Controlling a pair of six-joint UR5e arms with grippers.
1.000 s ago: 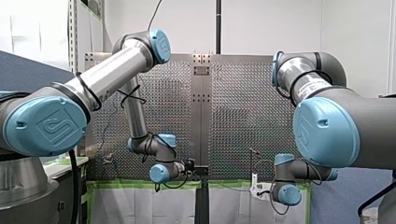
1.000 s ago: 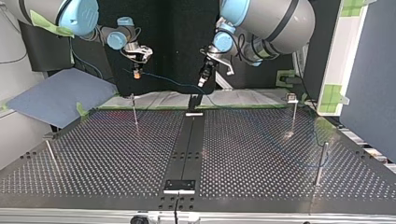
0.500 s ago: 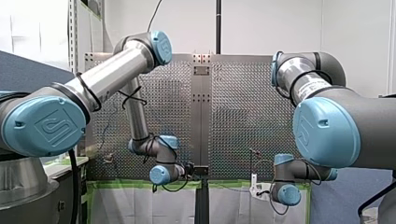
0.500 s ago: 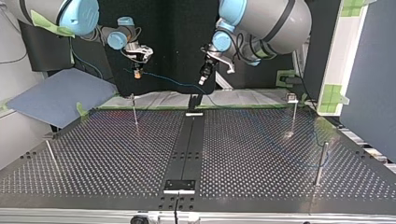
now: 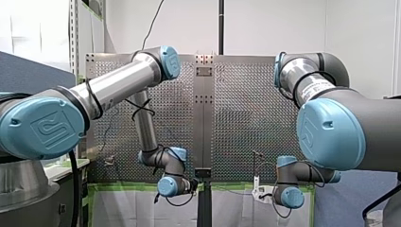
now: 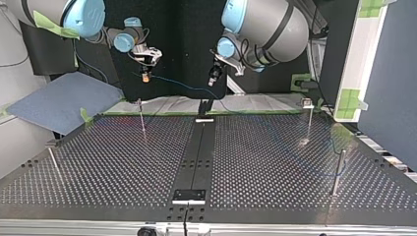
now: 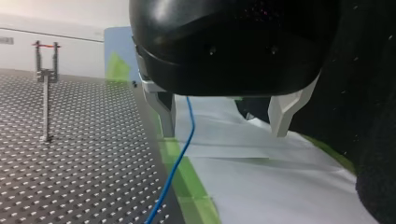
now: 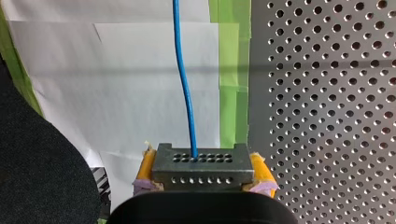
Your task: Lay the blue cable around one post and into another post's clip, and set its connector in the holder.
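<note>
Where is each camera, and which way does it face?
Front: behind my left arm and my right arm, facing the perforated table.
Top: across the table, facing both arms.
Left wrist: along my left end effector, open, above the table's edge.
Right wrist: along my right end effector, gripping the connector.
Both wrist views share the blue cable.

The near edge of the metal connector [image 8: 201, 167] is hidden by the right gripper [image 8: 201, 159], whose yellow pads [image 8: 146, 164] are partly covered. In the top view the blue cable [image 6: 182, 88] is lost toward 4 o'clock, and the clip [image 6: 308, 103] on the 2 o'clock post [image 6: 310, 123] is too small to be read.
</note>
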